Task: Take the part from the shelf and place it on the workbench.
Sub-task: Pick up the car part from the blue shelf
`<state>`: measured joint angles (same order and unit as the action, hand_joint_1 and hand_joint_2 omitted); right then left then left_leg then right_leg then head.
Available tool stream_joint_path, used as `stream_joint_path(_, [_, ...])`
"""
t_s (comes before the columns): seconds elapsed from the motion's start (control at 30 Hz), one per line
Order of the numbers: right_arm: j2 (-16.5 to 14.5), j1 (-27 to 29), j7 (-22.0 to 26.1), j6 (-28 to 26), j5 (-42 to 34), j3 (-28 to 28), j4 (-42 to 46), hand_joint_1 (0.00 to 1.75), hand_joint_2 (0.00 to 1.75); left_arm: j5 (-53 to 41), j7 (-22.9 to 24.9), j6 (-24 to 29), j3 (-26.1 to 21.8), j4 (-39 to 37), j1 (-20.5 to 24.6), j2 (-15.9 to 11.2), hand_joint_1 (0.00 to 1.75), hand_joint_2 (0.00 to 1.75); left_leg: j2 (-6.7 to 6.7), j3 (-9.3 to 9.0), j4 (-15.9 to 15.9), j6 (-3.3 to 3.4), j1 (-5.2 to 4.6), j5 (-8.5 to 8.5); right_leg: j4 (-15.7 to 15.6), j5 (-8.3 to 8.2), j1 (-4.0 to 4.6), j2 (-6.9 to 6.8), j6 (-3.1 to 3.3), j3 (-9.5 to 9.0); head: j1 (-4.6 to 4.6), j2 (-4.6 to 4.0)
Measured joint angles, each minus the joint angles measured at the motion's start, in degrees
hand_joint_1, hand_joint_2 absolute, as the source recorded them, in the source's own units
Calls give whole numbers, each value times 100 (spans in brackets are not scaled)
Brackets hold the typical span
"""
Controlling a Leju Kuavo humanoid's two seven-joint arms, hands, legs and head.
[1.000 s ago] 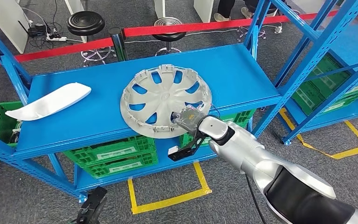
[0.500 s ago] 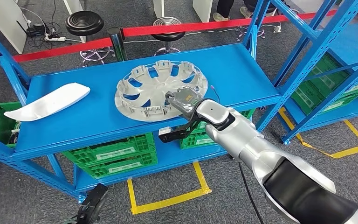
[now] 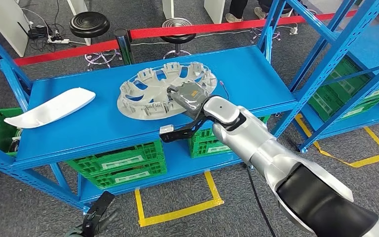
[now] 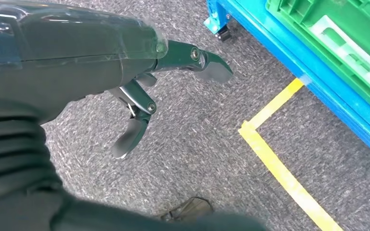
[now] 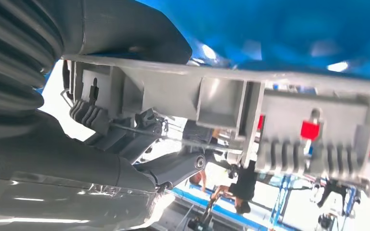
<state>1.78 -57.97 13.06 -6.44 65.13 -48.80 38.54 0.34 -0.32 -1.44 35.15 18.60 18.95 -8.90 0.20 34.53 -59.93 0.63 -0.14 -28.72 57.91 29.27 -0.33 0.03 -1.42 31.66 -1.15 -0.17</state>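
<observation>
From the head view, the right hand (image 3: 190, 98) grips the near rim of the grey hubcap (image 3: 165, 89), which tilts up off the blue shelf (image 3: 103, 123); a white curved panel (image 3: 49, 107) lies well apart on that shelf. In the left wrist view, the left hand (image 4: 144, 82) hangs above grey carpet with its fingers (image 4: 212, 65) spread, holding nothing, near yellow floor tape (image 4: 279, 168). In the right wrist view, the hubcap's ribbed rim (image 5: 270, 115) sits clamped just beside the thumb (image 5: 125, 29), with darker fingers (image 5: 173, 166) on its other face.

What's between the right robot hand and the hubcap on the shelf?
Nothing visible. The right robot hand already grips the near rim of the grey hubcap on the blue shelf; the white trim piece lies apart.
</observation>
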Motion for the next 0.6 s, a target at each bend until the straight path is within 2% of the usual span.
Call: stream_joint_path(0.6, [-14, -18, 50, 66, -22, 247, 330, 175, 175, -157, -87, 3, -11, 0, 1, 0, 0, 175, -15, 4, 0, 0, 0, 0, -2, 1, -1, -3, 1, 0, -5, 0])
